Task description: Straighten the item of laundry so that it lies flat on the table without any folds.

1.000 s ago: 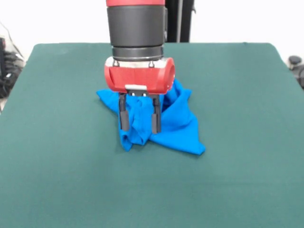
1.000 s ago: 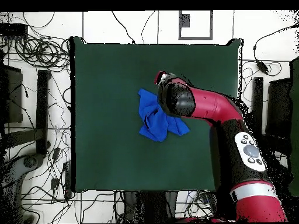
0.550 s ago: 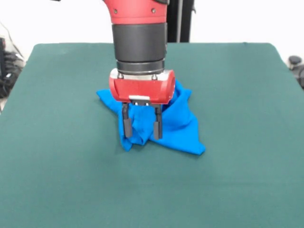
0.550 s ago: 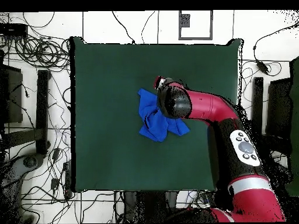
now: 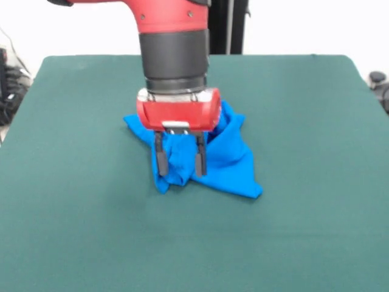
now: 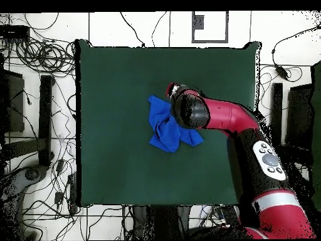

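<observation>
From my front camera, the nearest stretch of the counter (image 5: 194, 243) is bare green felt. Beyond it, near the middle, lies the T-shirt (image 5: 228, 164), bunched into a crumpled heap with one corner pointing toward me on the right and a rolled fold standing up at the left. I cannot make out sleeves, collar or hem in this bundle, so which part of the shirt is which stays unclear to me.

The gripper (image 5: 179, 163) hangs at a tilt over the heap's left part. Its jaws are spread, the two black fingers (image 5: 160, 159) straddling the raised fold with blue cloth showing between them; whether the tips press the fabric or only sit in front of it I cannot tell. The red wrist housing and the black cylinder above it hide the shirt's far upper part, and the arm (image 5: 173, 42) is cut off by the top edge.

The overhead camera gives me what the front one lacks: the counter's whole outline (image 6: 113, 75), the T-shirt (image 6: 164, 132) lying roughly at its centre, and the arm (image 6: 232, 119) reaching in from one side. There the wrist covers the jaws completely, along with the shirt's edge beneath it.
</observation>
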{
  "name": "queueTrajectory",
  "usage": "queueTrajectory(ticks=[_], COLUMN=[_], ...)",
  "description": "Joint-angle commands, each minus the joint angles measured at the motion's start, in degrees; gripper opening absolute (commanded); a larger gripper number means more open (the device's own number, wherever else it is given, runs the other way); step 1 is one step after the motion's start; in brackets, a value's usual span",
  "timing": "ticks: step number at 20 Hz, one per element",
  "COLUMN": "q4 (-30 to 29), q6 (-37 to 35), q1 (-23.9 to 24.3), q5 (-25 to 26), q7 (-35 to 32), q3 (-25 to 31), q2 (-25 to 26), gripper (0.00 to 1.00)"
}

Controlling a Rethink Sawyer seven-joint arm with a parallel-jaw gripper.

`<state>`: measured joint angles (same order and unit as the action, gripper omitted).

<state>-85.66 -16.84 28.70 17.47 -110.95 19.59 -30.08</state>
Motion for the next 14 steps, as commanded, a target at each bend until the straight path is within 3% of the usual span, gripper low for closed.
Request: queueTrajectory(ticks=[1, 8, 14], q4=[-11.6, -14.2, -14.8], q6=[-10.0, -11.9, -9.9], q1=[4.0, 7.3, 7.3], q5=[-0.8, -0.6, 0.6], q7=[6.3, 6.9, 5.3], q3=[8.1, 11.0, 11.4], q2=[-12.0, -14.0, -13.4], gripper=[1.0, 1.0, 1.0])
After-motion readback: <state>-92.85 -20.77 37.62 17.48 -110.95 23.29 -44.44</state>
